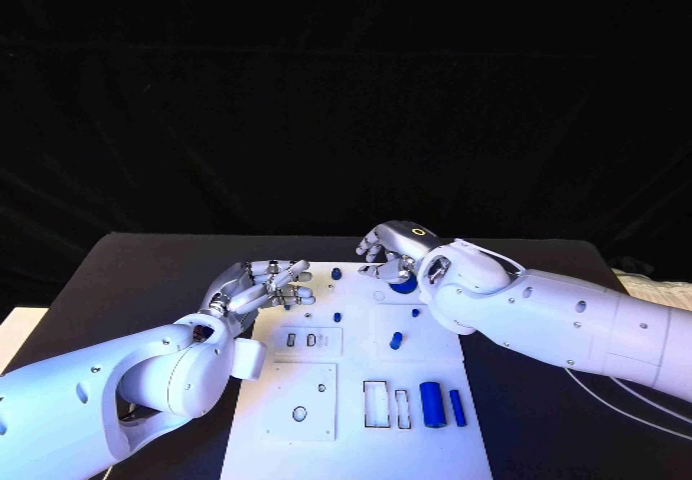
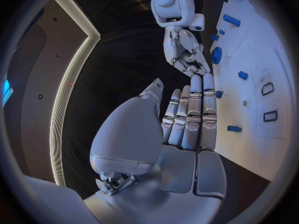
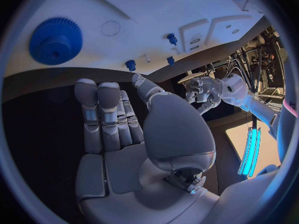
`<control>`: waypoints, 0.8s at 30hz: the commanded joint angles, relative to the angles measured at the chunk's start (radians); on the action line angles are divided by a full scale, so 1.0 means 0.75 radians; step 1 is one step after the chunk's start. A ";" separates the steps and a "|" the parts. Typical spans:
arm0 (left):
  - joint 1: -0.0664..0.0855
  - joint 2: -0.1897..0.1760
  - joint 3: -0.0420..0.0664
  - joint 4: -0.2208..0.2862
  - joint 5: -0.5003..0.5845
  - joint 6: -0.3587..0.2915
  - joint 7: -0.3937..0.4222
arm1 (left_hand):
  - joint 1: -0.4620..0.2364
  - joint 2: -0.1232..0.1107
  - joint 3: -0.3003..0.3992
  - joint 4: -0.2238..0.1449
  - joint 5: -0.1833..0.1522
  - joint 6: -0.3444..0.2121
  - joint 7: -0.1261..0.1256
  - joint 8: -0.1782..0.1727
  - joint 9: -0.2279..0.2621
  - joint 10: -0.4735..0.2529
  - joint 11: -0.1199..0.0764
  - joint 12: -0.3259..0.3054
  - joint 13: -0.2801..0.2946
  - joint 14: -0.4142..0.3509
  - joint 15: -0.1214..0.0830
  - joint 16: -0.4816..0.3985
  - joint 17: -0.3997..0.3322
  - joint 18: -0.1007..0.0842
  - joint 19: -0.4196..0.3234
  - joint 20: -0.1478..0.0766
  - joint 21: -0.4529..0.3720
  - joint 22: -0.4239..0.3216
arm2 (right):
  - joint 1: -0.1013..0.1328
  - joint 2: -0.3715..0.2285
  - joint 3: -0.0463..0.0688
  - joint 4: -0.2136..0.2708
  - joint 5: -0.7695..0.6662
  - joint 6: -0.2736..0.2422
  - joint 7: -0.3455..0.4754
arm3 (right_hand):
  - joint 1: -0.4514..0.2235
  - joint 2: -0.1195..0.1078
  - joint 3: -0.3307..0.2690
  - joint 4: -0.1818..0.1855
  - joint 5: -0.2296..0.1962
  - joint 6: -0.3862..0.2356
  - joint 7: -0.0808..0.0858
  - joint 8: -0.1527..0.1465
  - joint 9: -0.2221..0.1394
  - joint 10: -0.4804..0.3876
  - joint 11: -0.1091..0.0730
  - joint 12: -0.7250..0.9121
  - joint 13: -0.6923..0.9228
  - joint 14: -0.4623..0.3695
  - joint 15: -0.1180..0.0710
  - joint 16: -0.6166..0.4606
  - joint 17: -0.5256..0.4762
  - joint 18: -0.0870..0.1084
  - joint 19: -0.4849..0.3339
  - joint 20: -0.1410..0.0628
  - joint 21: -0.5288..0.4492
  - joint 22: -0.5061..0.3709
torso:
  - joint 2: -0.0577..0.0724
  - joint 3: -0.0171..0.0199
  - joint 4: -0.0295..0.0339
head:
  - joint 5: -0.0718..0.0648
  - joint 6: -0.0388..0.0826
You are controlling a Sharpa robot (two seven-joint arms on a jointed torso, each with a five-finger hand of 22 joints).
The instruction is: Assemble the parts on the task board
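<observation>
The white task board [image 1: 353, 400] lies in the middle of the black table. My left hand [image 1: 267, 281] hovers at the board's far left corner, fingers stretched out [image 2: 190, 115] and holding nothing. My right hand [image 1: 391, 244] is over the board's far edge, fingers loosely extended [image 3: 106, 115], also empty. A blue gear [image 1: 404, 285] sits on the board just beneath the right wrist, and is large in the right wrist view [image 3: 56, 41]. A small blue peg [image 1: 336, 273] stands between the two hands. Two short blue parts [image 1: 397, 340] lie mid-board.
A thick blue cylinder [image 1: 430, 403] and a slim blue bar [image 1: 457, 407] lie near the board's right edge, beside empty rectangular slots [image 1: 376, 402]. Raised white blocks with recesses [image 1: 306, 341] sit on the board's left half. Black table surrounds the board.
</observation>
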 commanded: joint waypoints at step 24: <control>0.007 -0.020 0.007 -0.122 0.004 0.041 0.016 | 0.016 0.012 0.001 -0.019 -0.003 0.003 0.004 -0.007 0.000 0.000 0.006 -0.010 0.003 -0.015 0.002 -0.012 0.009 0.013 -0.009 0.002 -0.010 -0.003 | 0.022 -0.174 0.008 0.030 0.239 0.215 -0.155 | 0.068 -0.047 -0.281 0.094 0.171 -0.060 -0.038 -0.011 -0.009 0.215 -0.065 1.051 1.130 0.089 -0.047 0.563 0.692 -0.100 0.170 -0.044 0.340 0.491 | -0.015 0.0048 -0.0224 | -0.008 -0.004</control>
